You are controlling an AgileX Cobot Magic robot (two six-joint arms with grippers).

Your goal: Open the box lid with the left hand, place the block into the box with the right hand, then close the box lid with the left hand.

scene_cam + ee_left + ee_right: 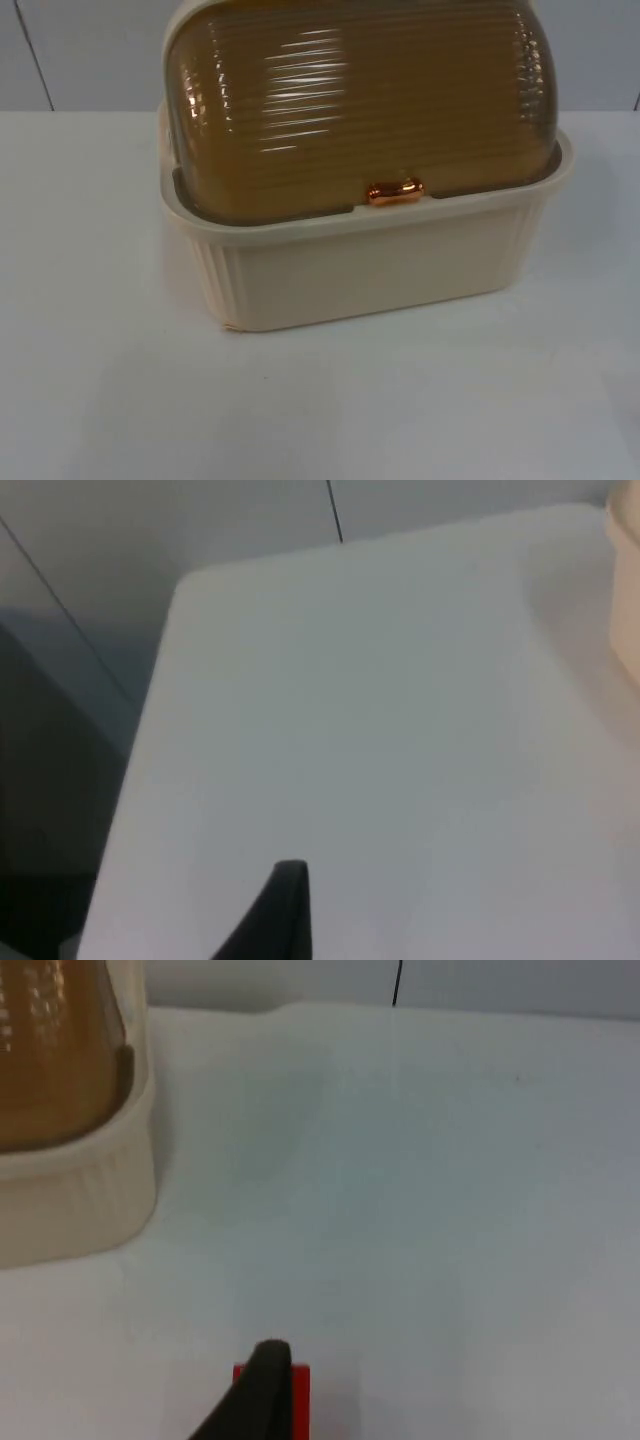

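The white table (100, 400) carries a cream ribbed box (380, 265) toward its far edge, close to the grey partition wall (80, 50). The box's brown translucent ribbed lid (360, 100) is down, domed over the opening, and its small copper handle (395, 191) sits at the middle of the near rim. In the right wrist view the box stands well apart from the right gripper (262, 1390), which hangs low over the table with a red block (298, 1400) just beside its black fingertip; whether the fingers hold the block, or how far they are parted, cannot be told. The left gripper (275, 915) hangs over bare table near a table corner, away from the box wall; its opening cannot be told either
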